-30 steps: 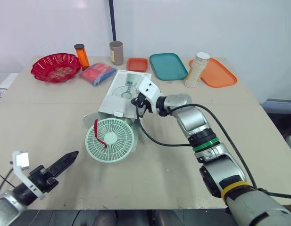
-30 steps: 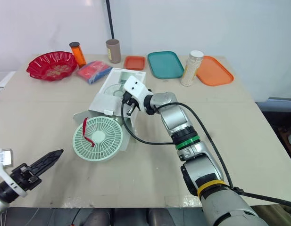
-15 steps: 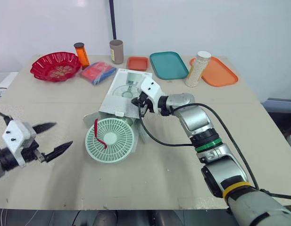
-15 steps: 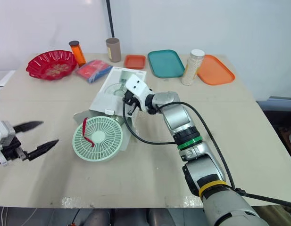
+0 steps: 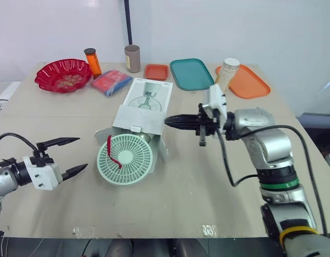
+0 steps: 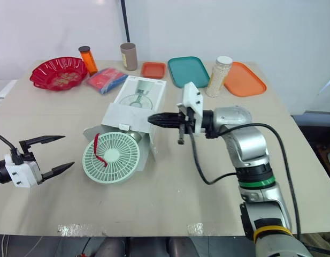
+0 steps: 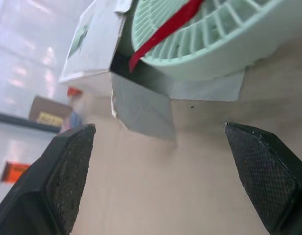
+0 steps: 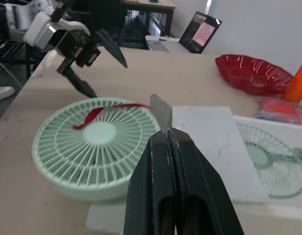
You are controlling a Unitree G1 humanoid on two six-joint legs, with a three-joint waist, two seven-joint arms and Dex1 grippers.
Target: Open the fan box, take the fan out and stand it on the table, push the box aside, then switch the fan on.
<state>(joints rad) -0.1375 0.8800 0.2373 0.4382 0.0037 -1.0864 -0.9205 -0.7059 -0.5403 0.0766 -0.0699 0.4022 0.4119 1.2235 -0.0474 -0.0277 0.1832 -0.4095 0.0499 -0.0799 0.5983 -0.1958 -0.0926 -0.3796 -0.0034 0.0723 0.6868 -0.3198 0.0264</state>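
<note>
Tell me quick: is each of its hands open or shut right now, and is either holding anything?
Left gripper: open, holding nothing.
Right gripper: shut, fingers pressed together, holding nothing.

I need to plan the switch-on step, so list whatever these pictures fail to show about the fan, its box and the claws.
Switch and stand of the fan: eye views, hidden behind its grille and inside the box.
Much of the fan: left wrist view, cut off by the picture's edge.
Whether the shut right claw touches the box: eye views, its tip overlaps the box edge, height unclear.
</note>
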